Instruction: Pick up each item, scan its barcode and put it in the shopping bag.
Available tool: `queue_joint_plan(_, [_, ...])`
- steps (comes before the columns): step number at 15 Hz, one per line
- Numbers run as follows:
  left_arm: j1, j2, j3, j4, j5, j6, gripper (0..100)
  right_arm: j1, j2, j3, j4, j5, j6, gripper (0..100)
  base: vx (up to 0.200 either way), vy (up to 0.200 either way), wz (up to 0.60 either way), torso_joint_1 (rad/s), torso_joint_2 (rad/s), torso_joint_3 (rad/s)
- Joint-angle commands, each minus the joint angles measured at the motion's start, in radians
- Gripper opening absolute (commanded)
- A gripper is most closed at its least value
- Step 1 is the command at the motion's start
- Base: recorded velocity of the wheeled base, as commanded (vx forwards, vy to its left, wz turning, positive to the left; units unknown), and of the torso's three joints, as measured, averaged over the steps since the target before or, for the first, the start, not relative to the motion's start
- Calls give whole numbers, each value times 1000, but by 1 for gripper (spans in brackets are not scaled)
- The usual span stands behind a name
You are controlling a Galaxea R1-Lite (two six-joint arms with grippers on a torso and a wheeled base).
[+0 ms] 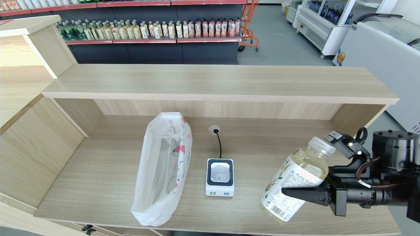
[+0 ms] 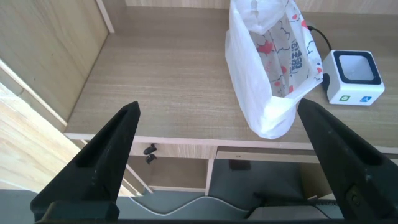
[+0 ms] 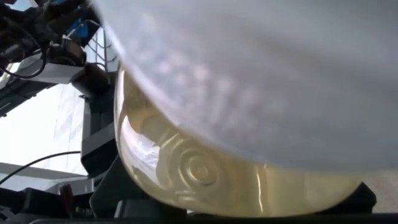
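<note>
Two arms: right end effector [image 1: 308,164] around tilted bottle [image 1: 290,177] above counter [image 1: 98,177], left end effector [image 2: 217,149] wide apart.

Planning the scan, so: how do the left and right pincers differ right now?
The left pincer is open and empty; the right pincer is shut on the bottle. The left pincer hangs in front of the counter's near edge, close to the shopping bag; the right pincer holds the bottle tilted above the counter, right of the scanner. Both have dark fingers.
</note>
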Motion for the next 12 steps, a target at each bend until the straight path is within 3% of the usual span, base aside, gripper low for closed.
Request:
queue_joint_plan(1, [0, 0, 0, 0, 0, 0, 100, 18, -35, 4, 6, 15, -1, 0, 0, 0, 0, 0, 0, 0])
queue_joint_plan(5, [0, 0, 0, 0, 0, 0, 100, 56, -61, 27, 13, 72, -1, 0, 0, 0, 0, 0, 0, 0])
queue_joint_plan(12, [0, 0, 0, 0, 0, 0, 100, 137, -59, 65, 12, 66, -37, 0, 0, 0, 0, 0, 0, 0])
